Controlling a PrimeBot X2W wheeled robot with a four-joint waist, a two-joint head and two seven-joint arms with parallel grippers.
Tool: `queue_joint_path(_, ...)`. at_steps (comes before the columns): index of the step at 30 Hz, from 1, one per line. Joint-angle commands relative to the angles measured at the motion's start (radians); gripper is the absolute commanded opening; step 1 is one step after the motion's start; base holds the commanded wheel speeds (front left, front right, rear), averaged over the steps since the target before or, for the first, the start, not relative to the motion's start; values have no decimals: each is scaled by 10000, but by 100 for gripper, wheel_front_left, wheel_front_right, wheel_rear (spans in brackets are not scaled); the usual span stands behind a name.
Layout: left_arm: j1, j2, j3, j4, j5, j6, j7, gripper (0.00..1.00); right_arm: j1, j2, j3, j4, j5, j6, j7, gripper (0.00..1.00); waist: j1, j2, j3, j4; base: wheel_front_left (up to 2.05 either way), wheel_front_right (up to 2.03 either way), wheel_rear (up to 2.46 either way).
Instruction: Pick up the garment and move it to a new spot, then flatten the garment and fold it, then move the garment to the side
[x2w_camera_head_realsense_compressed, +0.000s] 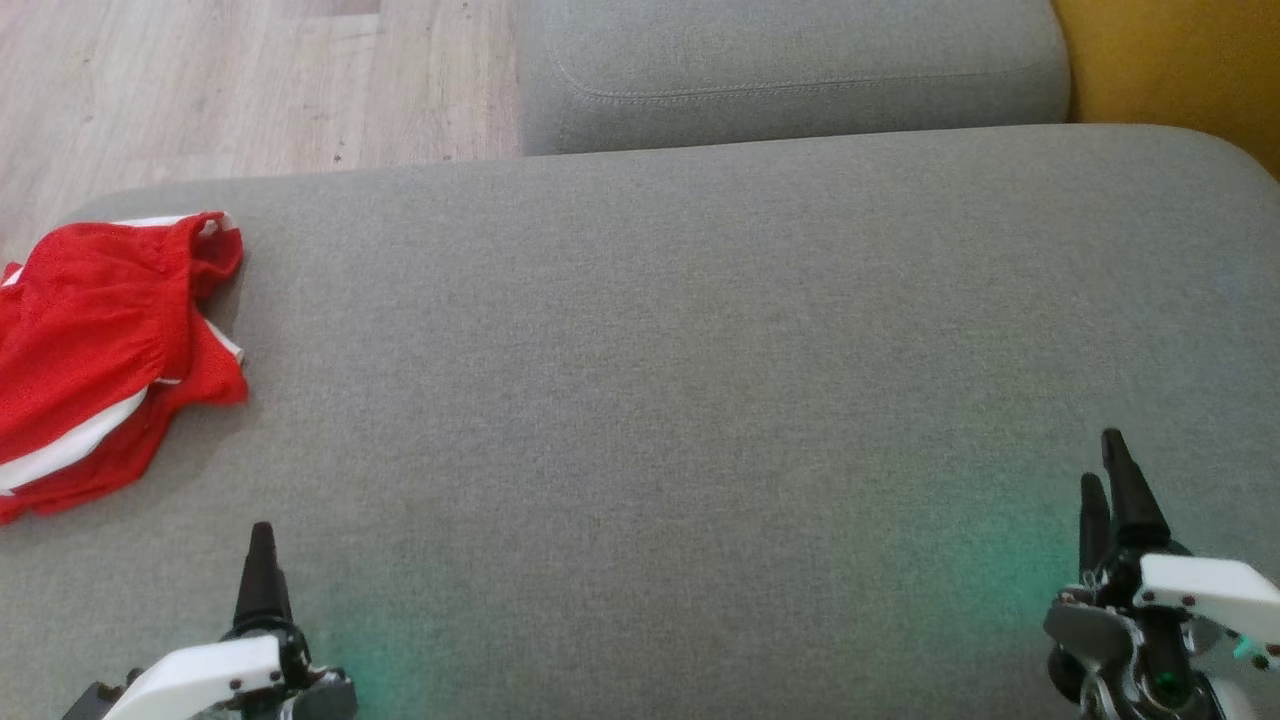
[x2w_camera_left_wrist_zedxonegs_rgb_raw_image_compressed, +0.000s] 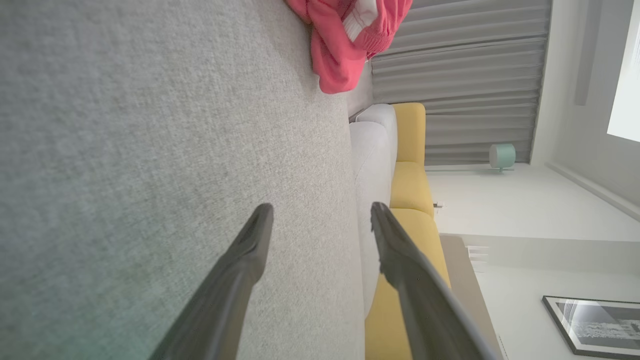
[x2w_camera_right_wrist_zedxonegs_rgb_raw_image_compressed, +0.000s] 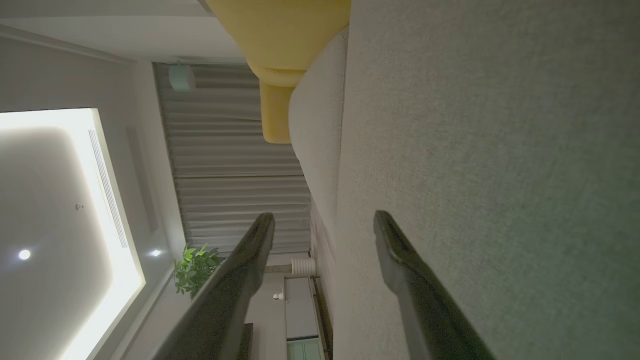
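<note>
— One grey seat (x2w_camera_head_realsense_compressed: 700, 400) spreads across most of the head view. What lies around it?

— Along the seat's far edge, a grey back cushion (x2w_camera_head_realsense_compressed: 790, 70) butts up against it. Wood floor (x2w_camera_head_realsense_compressed: 200, 80) shows beyond the seat's far left corner, and a yellow cushion (x2w_camera_head_realsense_compressed: 1180, 60) sits past its far right corner.

— And where is the garment (x2w_camera_head_realsense_compressed: 100, 360)?

— On the seat's left end, in a crumpled heap. It is red with white stripes, and part of it runs off the left edge of the head view. Nothing touches it.

— What about the claws?

— Both are at the seat's near edge. The left claw (x2w_camera_left_wrist_zedxonegs_rgb_raw_image_compressed: 322, 210) is at the near left corner, close to the garment but clear of it. The right claw (x2w_camera_right_wrist_zedxonegs_rgb_raw_image_compressed: 325, 217) is at the near right corner, well apart from the garment.

— Clenched or released?

— Both are released. In each wrist view the two dark fingers (x2w_camera_left_wrist_zedxonegs_rgb_raw_image_compressed: 235, 280) stand wide apart and empty, held above the seat's fabric.

— Anything smaller?

— A faint green glow (x2w_camera_head_realsense_compressed: 390, 670) on the seat beside each claw.
</note>
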Motion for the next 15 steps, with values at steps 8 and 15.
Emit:
queue_joint_path(8, -844, 283, -108, -49, 1313, -15, -324, 100, -1041, -415, 457, -95, -903, 14, -387, 100, 0, 0, 54, -41, 0, 0, 0)
queue_joint_path(15, -998, 316, -171, -10, 2704, 120, -529, 100, -1232, -351, 443, 26, -2239, 16, -594, 100, 0, 0, 120, -73, 0, 0, 0)
